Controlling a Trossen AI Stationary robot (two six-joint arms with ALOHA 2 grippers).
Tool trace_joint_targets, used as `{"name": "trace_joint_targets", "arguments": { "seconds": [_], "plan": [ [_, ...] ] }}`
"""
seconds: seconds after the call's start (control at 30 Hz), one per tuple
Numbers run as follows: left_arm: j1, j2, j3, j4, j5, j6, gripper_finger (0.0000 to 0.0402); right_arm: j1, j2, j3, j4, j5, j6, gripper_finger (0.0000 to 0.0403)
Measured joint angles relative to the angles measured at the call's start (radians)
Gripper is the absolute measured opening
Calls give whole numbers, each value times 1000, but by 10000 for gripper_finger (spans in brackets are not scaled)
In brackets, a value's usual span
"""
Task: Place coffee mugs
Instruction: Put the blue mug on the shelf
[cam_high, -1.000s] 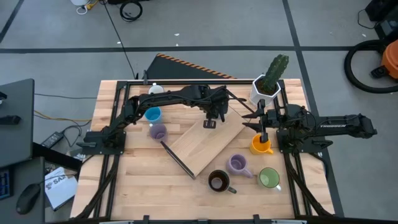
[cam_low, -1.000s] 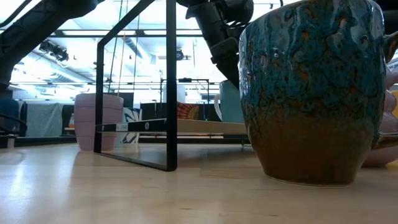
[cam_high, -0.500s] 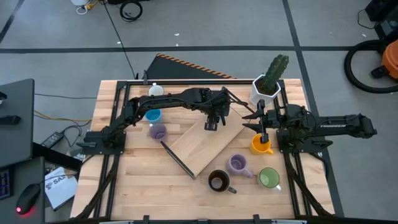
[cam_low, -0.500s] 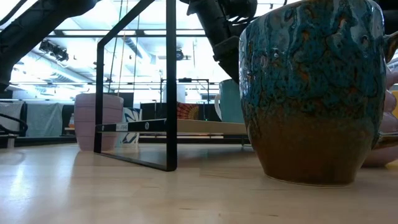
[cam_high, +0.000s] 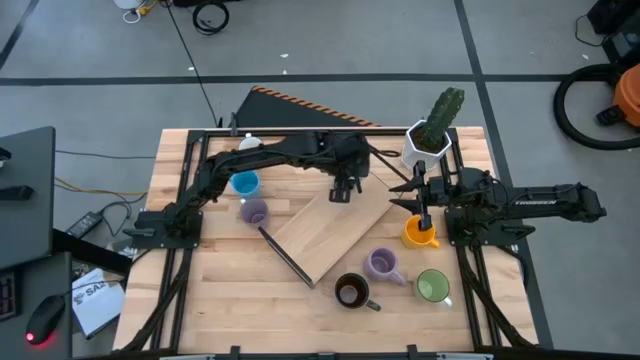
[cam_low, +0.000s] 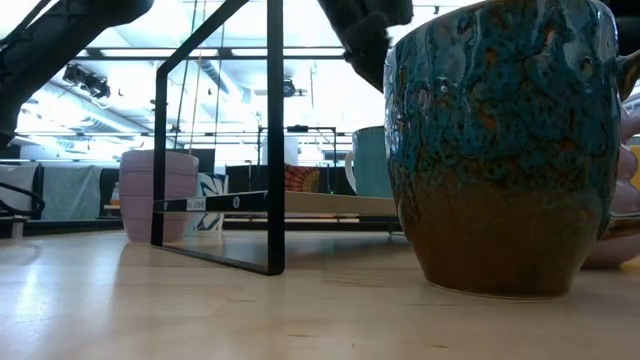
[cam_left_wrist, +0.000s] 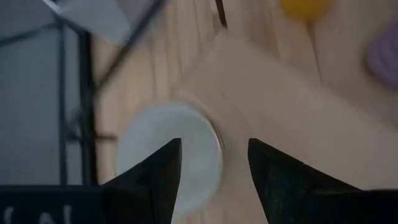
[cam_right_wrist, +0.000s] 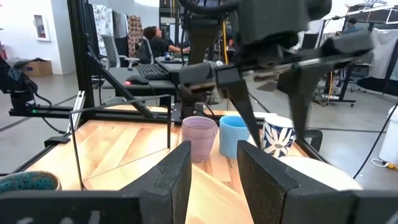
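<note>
Fingers (cam_left_wrist: 163, 177) of left gripper (cam_high: 345, 187) spread, hovering over white mug (cam_left_wrist: 169, 155) on raised wooden board (cam_high: 330, 232). Right gripper (cam_high: 424, 218) parked above orange mug (cam_high: 419, 235), fingers apart. Blue mug (cam_high: 245, 184), lavender mug (cam_high: 254, 211) far left; brown mug (cam_high: 351, 291), green mug (cam_high: 432, 287) near right.

The left arm's two-finger gripper (cam_high: 345, 187) has moved up and back over the tilted pale wooden board (cam_high: 330, 232), and in the low view the dark arm now shows higher, almost out of the picture.
</note>
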Motion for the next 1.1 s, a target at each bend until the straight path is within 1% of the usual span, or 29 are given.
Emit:
{"name": "trace_joint_targets", "arguments": {
  "seconds": [0.17, 0.23, 0.27, 0.37, 0.4, 0.47, 0.57, 0.67, 0.8, 0.87, 1.03, 1.1],
  "plan": [
    [17, -17, -19, -168, -1, -18, 192, 0, 0, 0, -4, 0, -24, 135],
    [13, -19, -19, -203, -17, 12, 187, 0, 0, 0, -3, 0, -30, 135],
    [4, -20, -19, -223, -39, 40, 183, 0, 0, 0, -1, 0, -31, 135],
    [-39, -21, -19, -245, -146, 90, 169, 0, 0, 0, 2, -2, -33, 135],
    [-51, -22, -19, -268, -166, 95, 164, 0, 0, 0, 2, -3, -34, 135],
    [-59, -27, -20, -300, -166, 81, 154, 0, 0, 0, 2, -6, -36, 135],
    [-31, -29, -19, -295, -129, 8, 144, 0, 0, 0, 3, -6, -44, 135],
    [1, -30, -28, -285, -101, -48, 142, 0, 0, 0, 3, -10, -34, 135],
    [38, -36, -135, -208, -64, -103, 141, 0, 0, 0, 3, -26, -29, 135],
    [45, -39, -191, -130, -66, -120, 141, 0, 0, 0, 3, -28, -30, 135],
    [51, -39, -281, 13, -68, -165, 141, 0, 0, 0, 11, -28, -34, 135],
    [52, -39, -291, 21, -78, -192, 141, 0, 0, 0, 11, -28, -35, 135]
  ]
}}
